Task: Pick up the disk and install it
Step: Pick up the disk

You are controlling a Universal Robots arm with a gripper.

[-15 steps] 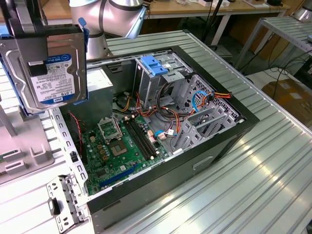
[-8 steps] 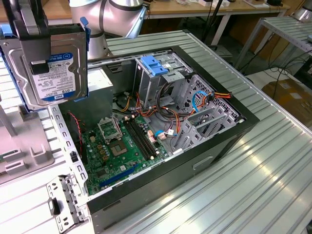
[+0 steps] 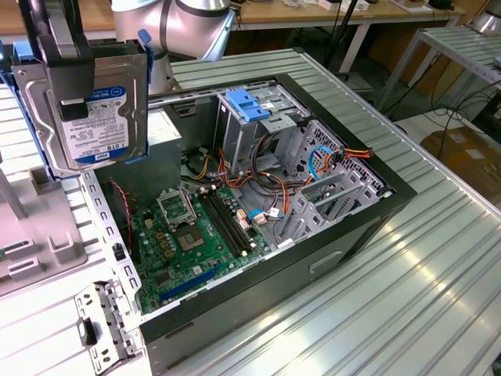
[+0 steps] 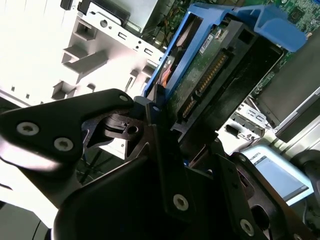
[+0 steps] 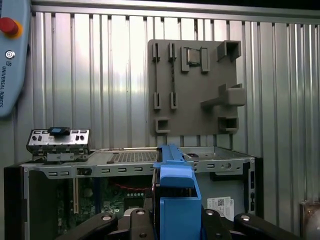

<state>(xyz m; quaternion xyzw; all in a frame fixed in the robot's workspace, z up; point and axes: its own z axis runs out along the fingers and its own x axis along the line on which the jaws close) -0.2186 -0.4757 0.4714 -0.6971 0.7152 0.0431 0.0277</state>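
Grip settles the main relation: the black 2-fingered gripper is clamped on the disk, a flat rectangular silver-metal hard drive with blue plastic side rails, so the disk is in its hold rather than lying off to any side.

Gripper and disk hang in the air above the open black computer case. They are over the case wall toward the exterior view's left and well clear of the green motherboard. The case lies open side up on the ribbed metal counter, set in from the counter's edge on the exterior view's right.

The grey metal drive cage, topped by a bare bright-blue plastic bracket, stands deeper in the case, lower than the disk and toward the exterior view's right of it.

The disk hangs on edge with its broad faces upright. Its long axis seems near vertical, though foreshortening leaves that unsure. Its blue-and-white label faces the exterior view. In the second wrist view the underside shows a green circuit board with 1 row of connector contacts. In the first wrist view a blue rail stands between the 2 fingers.
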